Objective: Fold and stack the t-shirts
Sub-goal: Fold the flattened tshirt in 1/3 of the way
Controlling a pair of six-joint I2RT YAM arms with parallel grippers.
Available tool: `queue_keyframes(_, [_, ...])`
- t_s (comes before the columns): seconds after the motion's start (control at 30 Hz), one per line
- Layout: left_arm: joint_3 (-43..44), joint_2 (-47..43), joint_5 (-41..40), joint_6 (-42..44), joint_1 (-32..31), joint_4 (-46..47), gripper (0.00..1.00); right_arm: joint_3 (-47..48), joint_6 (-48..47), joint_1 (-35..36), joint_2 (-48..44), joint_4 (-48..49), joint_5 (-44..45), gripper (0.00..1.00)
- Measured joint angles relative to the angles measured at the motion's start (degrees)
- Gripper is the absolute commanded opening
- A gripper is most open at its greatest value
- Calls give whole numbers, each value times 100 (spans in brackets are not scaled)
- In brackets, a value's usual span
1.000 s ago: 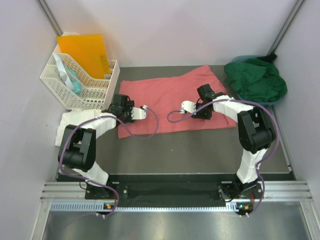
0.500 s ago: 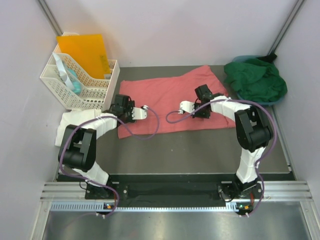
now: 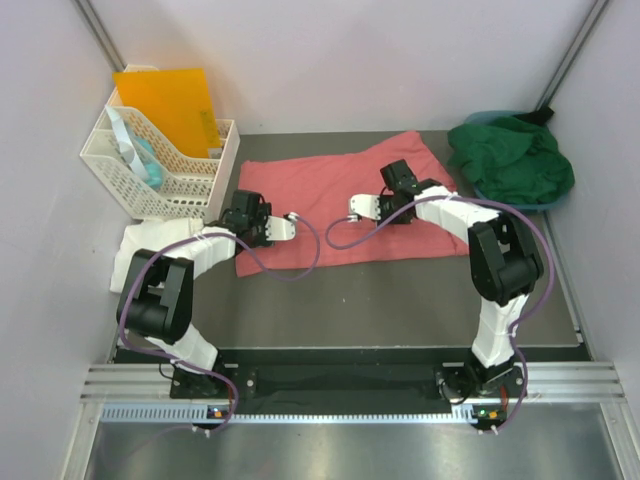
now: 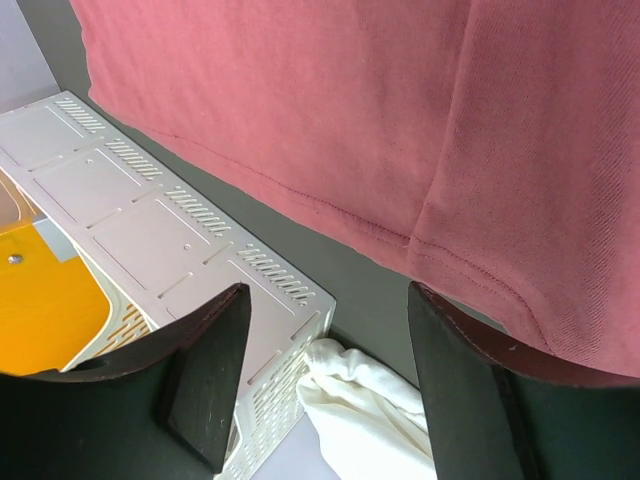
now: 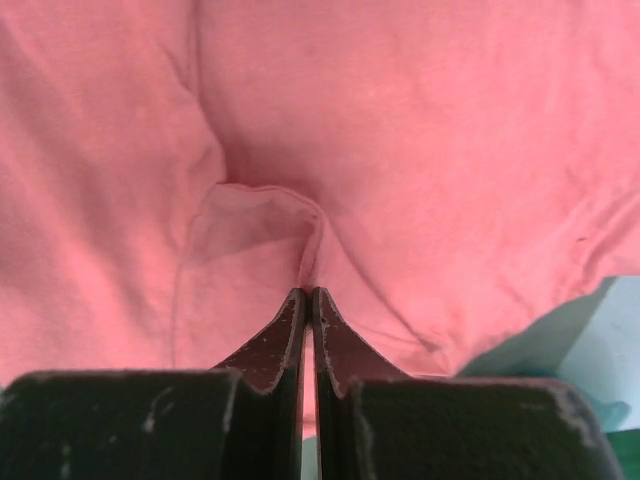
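Observation:
A salmon-pink t-shirt lies spread across the middle of the table. My right gripper stands over its right part, shut on a small pinched fold of the pink cloth; the jaws meet with cloth between their tips. My left gripper is open at the shirt's left edge, with nothing between its fingers. A dark green t-shirt lies crumpled at the back right. A white t-shirt is bunched at the left, beside the basket, and shows between the left fingers.
A white lattice basket with an orange folder stands at the back left, close to my left gripper. A blue tub rim shows under the green shirt. Grey walls close in both sides.
My right gripper has shut on the pink cloth and moved towards the back and slightly left with the pinch. The left gripper has hardly moved.

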Motion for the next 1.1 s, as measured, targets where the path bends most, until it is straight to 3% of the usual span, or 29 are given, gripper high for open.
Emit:
queue_keyframes(0.57, [-20, 2, -44, -44, -70, -24, 69, 483, -540, 155, 765, 693, 382, 9])
queue_keyframes(0.77, [-20, 15, -52, -39, -114, -24, 68, 483, -555, 280, 798, 1161, 424, 28])
queue_keyframes(0.97, [7, 210, -68, -39, -136, -24, 68, 476, -581, 323, 798, 1720, 505, 39])
queue_keyframes(1.1, [31, 245, -79, -42, -144, -22, 70, 476, -514, 326, 798, 1902, 597, 40])
